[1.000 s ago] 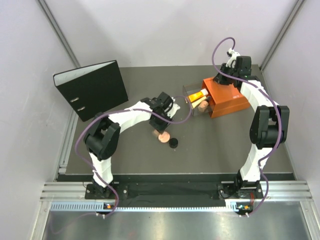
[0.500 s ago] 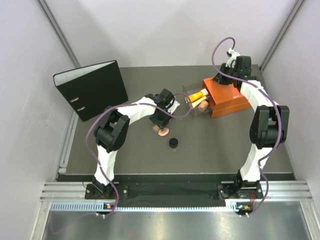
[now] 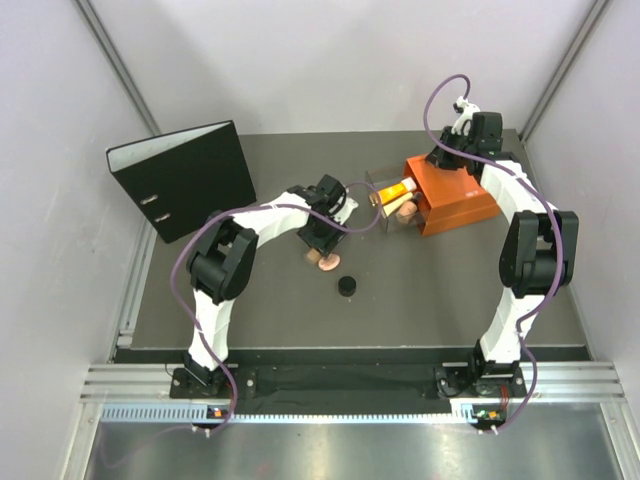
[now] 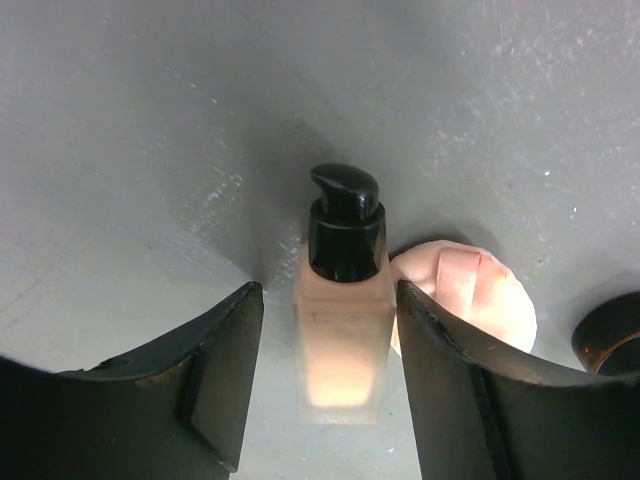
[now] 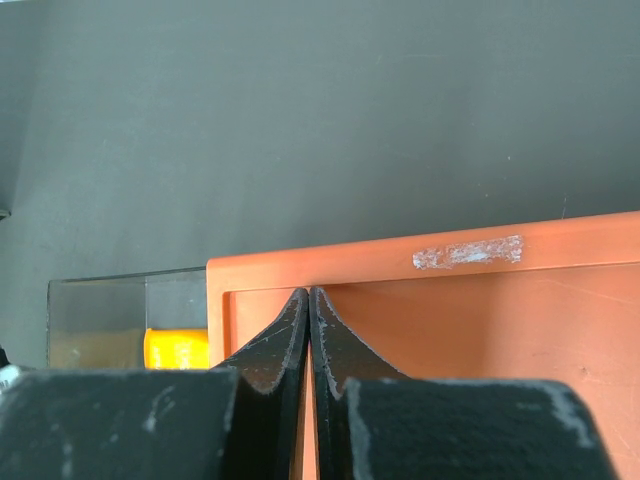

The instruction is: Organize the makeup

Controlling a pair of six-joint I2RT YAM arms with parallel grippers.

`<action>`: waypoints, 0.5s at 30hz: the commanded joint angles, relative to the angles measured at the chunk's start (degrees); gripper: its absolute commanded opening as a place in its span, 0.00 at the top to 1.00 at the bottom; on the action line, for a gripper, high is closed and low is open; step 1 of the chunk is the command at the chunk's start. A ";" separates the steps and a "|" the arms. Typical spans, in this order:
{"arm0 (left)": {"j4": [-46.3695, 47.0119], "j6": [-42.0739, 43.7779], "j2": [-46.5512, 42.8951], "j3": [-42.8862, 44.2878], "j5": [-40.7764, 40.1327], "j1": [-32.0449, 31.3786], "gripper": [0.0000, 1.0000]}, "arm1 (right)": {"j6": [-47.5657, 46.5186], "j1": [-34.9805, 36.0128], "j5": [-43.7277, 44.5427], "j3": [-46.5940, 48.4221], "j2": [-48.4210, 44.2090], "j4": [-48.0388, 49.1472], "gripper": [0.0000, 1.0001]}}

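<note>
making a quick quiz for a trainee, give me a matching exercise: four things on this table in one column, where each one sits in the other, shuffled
1 pump bottle
2 orange-yellow tube
3 black jar
4 black binder

a in the clear drawer
b far left of the table
c between the jaws of the left gripper
d loose on the table, near the pink compact

Pairs: 1-c, 2-a, 3-d, 4-b

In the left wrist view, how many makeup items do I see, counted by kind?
foundation pump bottle: 1
round pink powder puff: 1
small black jar: 1
Total: 3
</note>
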 commanded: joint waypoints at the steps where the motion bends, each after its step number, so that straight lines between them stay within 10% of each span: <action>1: 4.12 -0.24 -2.72 2.13 2.12 1.16 0.39 | -1.56 -0.38 3.12 -4.00 5.93 -15.11 1.00; 15: 5.61 -0.94 -3.16 1.77 7.14 1.34 0.36 | -1.47 -0.29 3.30 -3.92 6.45 -15.20 1.00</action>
